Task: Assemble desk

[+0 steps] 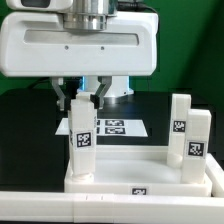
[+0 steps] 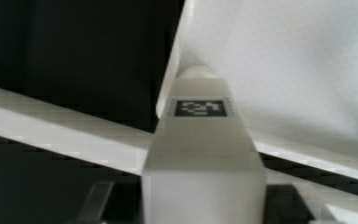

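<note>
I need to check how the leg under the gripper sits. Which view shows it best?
The exterior view: the leg stands upright on the tabletop, between the gripper fingers. The wrist view shows only its top and one marker, seen from above.

Marker board (image 1: 118,127) on black table (image 1: 30,130)

one tabletop panel (image 1: 140,178) is seen in the exterior view. three legs are counted standing on it: one (image 1: 82,140) at the panel's corner on the exterior view's left, and two (image 1: 180,117) (image 1: 195,143) close together at the panel's side on the exterior view's right. one marker board (image 1: 122,127) is seen behind the panel. one gripper (image 1: 83,98) is counted, above the left-hand leg. in the wrist view, one leg (image 2: 199,140) is counted, with one square marker (image 2: 201,107) on it.
</note>
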Controlling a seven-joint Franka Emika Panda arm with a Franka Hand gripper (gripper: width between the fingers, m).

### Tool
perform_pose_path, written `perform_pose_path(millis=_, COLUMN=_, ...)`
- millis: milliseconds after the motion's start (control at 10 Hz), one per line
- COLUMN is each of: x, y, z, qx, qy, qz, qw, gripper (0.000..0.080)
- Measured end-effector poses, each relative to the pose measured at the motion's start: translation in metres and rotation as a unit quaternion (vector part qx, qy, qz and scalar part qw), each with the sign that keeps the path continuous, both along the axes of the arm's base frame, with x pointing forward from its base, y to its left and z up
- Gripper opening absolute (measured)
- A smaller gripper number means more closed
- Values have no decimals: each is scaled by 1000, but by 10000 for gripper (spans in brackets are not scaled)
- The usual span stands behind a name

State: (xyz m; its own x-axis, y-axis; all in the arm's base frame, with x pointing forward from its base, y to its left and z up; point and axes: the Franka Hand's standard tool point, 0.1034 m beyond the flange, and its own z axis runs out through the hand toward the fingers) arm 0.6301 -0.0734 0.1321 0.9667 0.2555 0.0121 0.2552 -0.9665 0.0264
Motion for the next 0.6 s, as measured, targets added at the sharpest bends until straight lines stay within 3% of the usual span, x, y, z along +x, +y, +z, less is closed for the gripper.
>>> perform_pose_path(millis=600, x=0, y=1, z=0, qx=5, qy=-4, qz=-196, qw=981, gripper=288)
